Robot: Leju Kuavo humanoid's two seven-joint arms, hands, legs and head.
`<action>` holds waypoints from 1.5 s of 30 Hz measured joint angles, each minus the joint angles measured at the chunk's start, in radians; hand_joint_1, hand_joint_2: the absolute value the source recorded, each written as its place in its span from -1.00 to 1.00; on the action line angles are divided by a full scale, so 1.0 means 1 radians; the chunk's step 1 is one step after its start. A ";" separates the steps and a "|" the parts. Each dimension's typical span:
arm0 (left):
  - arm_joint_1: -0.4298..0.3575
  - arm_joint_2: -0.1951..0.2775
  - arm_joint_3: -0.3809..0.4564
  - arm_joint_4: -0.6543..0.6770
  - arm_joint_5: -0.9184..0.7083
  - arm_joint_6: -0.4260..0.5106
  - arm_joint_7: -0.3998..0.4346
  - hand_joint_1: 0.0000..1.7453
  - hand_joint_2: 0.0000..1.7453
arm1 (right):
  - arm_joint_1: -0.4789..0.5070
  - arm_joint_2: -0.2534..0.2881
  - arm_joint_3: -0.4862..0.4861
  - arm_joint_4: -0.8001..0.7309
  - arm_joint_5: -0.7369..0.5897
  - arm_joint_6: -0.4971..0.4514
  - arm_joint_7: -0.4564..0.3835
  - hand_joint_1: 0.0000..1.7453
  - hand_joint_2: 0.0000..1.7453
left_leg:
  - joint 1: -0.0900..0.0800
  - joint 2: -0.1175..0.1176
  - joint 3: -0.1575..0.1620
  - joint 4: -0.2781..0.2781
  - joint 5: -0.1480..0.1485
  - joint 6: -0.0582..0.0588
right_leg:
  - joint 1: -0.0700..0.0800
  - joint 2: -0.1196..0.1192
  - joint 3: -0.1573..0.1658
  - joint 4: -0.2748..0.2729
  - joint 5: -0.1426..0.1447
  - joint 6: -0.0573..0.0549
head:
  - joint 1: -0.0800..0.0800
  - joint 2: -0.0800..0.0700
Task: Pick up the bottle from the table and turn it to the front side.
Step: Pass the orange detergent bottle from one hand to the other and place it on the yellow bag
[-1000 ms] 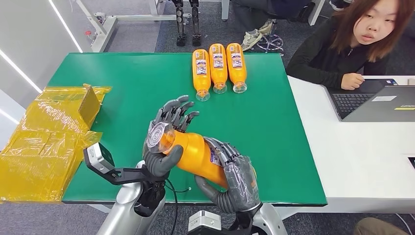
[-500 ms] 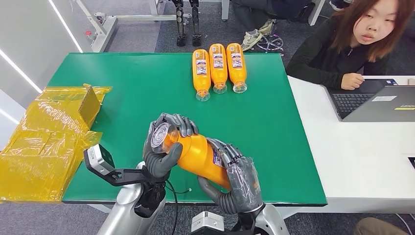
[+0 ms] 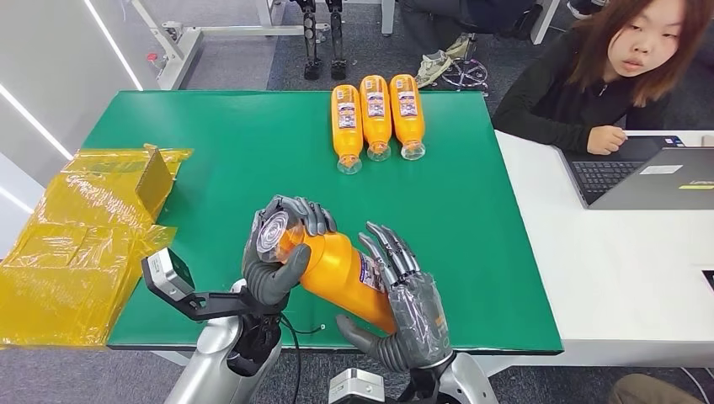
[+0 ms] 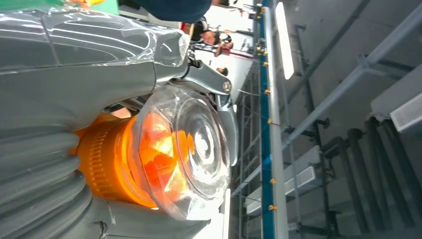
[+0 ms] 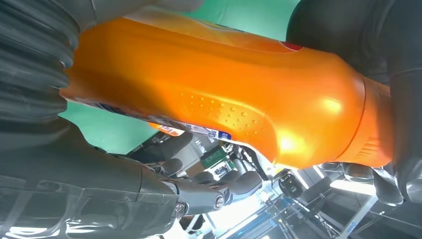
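Left hand (image 3: 274, 252) fingers grip bottle (image 3: 337, 269) cap; right hand (image 3: 404, 307) fingers spread; three bottles (image 3: 375, 118) far.

The head view is bright and evenly lit from overhead, sharp throughout, with soft, faint shadows on the green bench (image 3: 210, 151). The wrist views are harsher — ceiling strip lights (image 4: 282, 35) blow out to white, and the clear cap (image 4: 196, 149) glints, slightly soft at close range.

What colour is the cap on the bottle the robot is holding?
The cap is clear, over an orange bottle; the left wrist view shows it best.
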 joint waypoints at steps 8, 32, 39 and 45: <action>0.001 0.002 0.000 0.000 0.000 0.000 0.000 0.63 1.00 | 0.003 0.000 -0.003 0.000 -0.003 0.000 0.000 -1.00 1.00 | 0.000 0.000 0.000 0.000 0.000 0.000 | 0.000 0.000 0.000 0.000 0.000 0.000 | 0.000 0.000; -0.137 0.074 0.140 0.066 -0.539 0.435 0.025 0.60 1.00 | 0.009 -0.002 -0.002 -0.007 -0.019 -0.041 0.010 -1.00 1.00 | 0.000 0.001 0.000 0.000 0.001 -0.001 | 0.000 0.001 0.000 0.002 0.001 -0.001 | 0.000 0.000; -0.157 0.138 0.192 0.072 -0.773 0.627 0.070 0.57 1.00 | 0.008 -0.006 0.004 -0.005 -0.033 -0.026 -0.003 -1.00 1.00 | 0.000 0.001 0.000 0.000 0.001 -0.001 | 0.000 0.001 -0.001 0.002 0.001 -0.001 | 0.000 0.000; -0.176 0.206 0.193 0.123 -1.135 0.819 0.165 0.54 1.00 | -0.002 -0.020 0.022 0.019 -0.081 -0.030 -0.025 -1.00 1.00 | 0.000 0.002 0.001 0.000 0.001 -0.001 | 0.000 0.002 -0.001 0.002 0.001 -0.001 | 0.000 0.000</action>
